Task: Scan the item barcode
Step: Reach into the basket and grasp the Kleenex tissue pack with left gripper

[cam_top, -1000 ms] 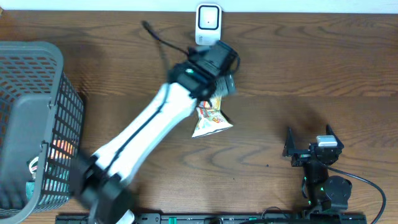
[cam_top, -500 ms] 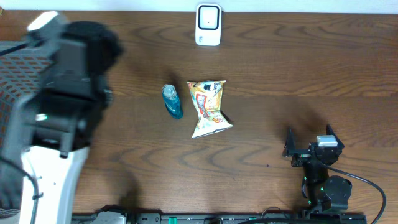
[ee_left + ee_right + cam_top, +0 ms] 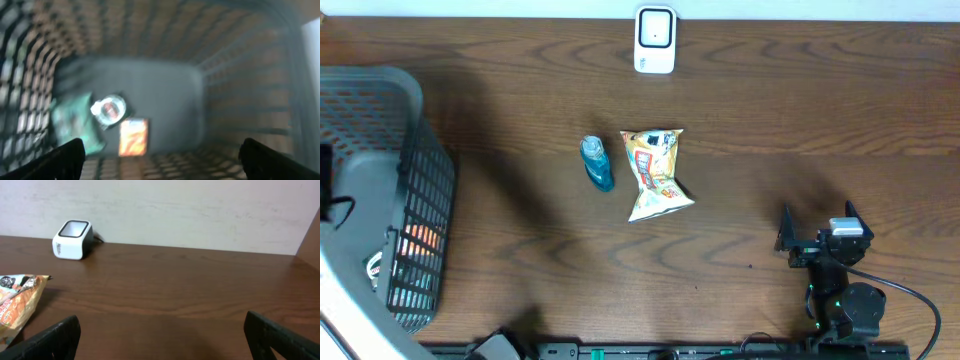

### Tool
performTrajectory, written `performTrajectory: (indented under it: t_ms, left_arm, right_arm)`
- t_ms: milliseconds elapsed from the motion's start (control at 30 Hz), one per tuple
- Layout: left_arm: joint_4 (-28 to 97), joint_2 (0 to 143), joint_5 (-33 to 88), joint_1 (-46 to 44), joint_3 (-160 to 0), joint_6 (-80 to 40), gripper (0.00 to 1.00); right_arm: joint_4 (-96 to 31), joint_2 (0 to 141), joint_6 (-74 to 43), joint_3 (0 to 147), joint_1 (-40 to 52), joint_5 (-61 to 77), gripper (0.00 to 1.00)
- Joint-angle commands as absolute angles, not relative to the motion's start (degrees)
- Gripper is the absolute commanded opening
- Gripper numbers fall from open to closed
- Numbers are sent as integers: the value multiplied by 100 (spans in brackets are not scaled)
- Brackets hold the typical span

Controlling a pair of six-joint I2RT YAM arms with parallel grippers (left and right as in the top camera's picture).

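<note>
1. At the near edge of the bench [image 3: 800, 110], toward 5 o'clock, the right end effector [image 3: 817, 224] is seen with its jaws spread wide and nothing between them. It is bordered by open wood at its 9, 12 and 3 o'clock.
2. At 9 o'clock, a grey mesh basket [image 3: 415, 170] is set against the left edge of the bench. The left end effector [image 3: 162, 145] is held over its opening, jaws wide and empty.
3. On the basket floor, a green packet [image 3: 70, 125], a round-lidded item [image 3: 108, 109] and an orange packet [image 3: 133, 136] are seen blurred. They are crowded toward the 5 o'clock corner.
4. At the centre of the bench, a snack bag [image 3: 657, 172] is laid flat. A blue bottle [image 3: 596, 163] lies just beside it at its 9 o'clock, with a narrow gap between.
5. At 12 o'clock, the white scanner [image 3: 654, 40] is placed at the far edge. It is well apart from the bag, with a strip of open wood between them.
</note>
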State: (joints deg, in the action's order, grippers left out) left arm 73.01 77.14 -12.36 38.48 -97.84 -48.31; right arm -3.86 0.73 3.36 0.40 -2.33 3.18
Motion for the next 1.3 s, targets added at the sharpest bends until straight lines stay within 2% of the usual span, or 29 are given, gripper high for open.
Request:
performTrajectory:
  t_ms: [0, 467, 1033, 1133, 1267]
  left_arm:
    - [7548, 8342, -261, 4313, -9631, -5026, 98]
    - [7262, 10291, 257, 4200, -8735, -5266, 98]
    - [4805, 10315, 263, 4014, -6307, -5286, 100]
    - [4816, 10315, 261, 4014, -6187, -5284, 77]
    - [4858, 10204, 211, 4032, -6239, -5271, 54]
  right_arm:
    - [-410, 64, 327, 32, -193, 294, 99]
    - [-408, 64, 327, 32, -193, 294, 99]
    - [-408, 64, 327, 32, -193, 294, 99]
    - [-408, 64, 327, 32, -193, 294, 99]
    - [-408, 64, 327, 32, -193, 294, 99]
